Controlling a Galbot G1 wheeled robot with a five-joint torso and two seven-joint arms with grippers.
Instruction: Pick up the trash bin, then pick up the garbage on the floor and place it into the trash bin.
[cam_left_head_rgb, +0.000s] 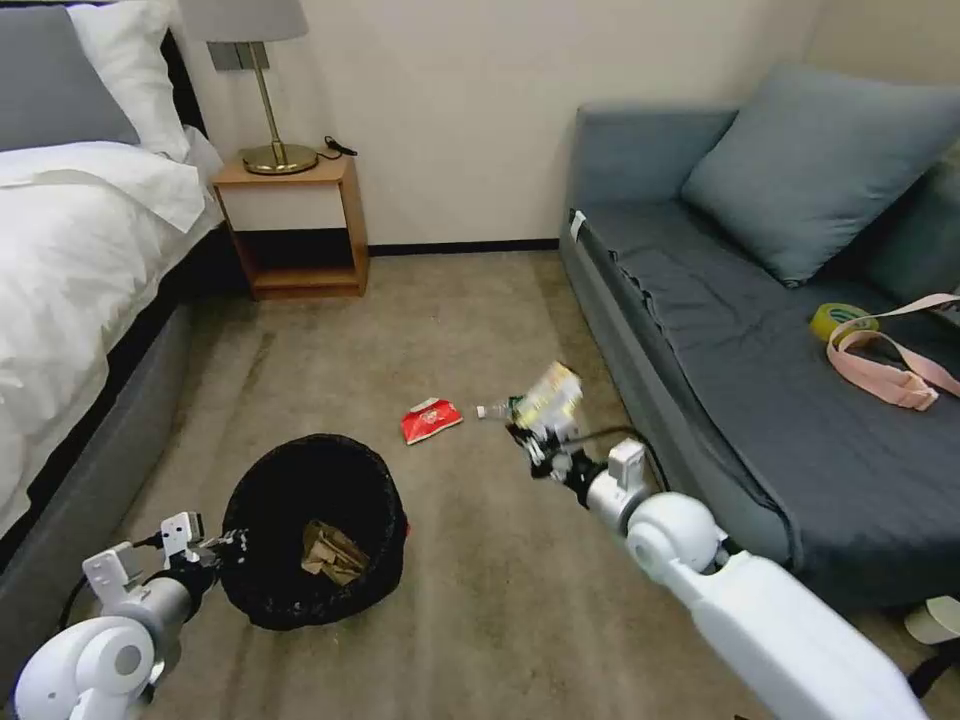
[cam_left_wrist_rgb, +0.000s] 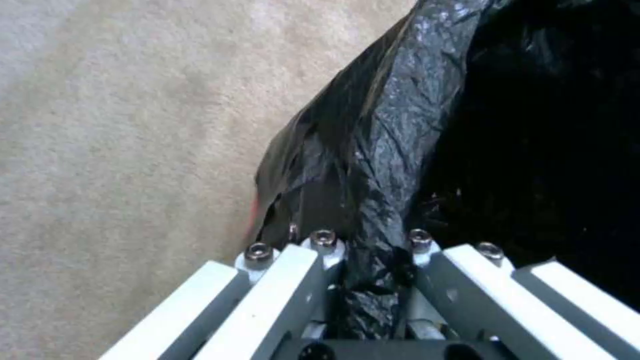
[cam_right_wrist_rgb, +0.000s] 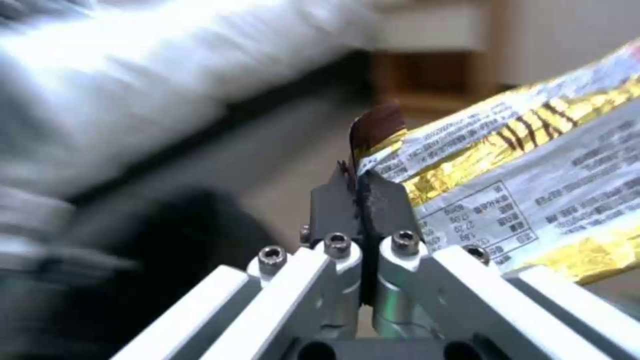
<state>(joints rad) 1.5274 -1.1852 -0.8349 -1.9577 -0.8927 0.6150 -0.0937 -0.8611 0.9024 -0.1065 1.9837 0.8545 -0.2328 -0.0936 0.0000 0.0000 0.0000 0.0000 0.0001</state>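
The trash bin (cam_left_head_rgb: 315, 530), lined with a crinkly black bag, hangs low at the front left. My left gripper (cam_left_head_rgb: 228, 548) is shut on its rim; the left wrist view shows the bag (cam_left_wrist_rgb: 373, 165) pinched between the fingers. Crumpled brown paper (cam_left_head_rgb: 332, 552) lies inside the bin. My right gripper (cam_left_head_rgb: 530, 440) is shut on a shiny silver-yellow wrapper (cam_left_head_rgb: 550, 398) and holds it above the carpet; the right wrist view shows the wrapper (cam_right_wrist_rgb: 527, 175) clamped at its edge. A red-and-white snack packet (cam_left_head_rgb: 431, 419) and a small clear bottle (cam_left_head_rgb: 494, 410) lie on the floor.
A bed (cam_left_head_rgb: 70, 270) runs along the left and a grey sofa (cam_left_head_rgb: 760, 340) along the right. A yellow tape roll (cam_left_head_rgb: 838, 320) and a pink strap (cam_left_head_rgb: 890, 370) lie on the sofa. A nightstand (cam_left_head_rgb: 295, 225) with a lamp stands at the back wall.
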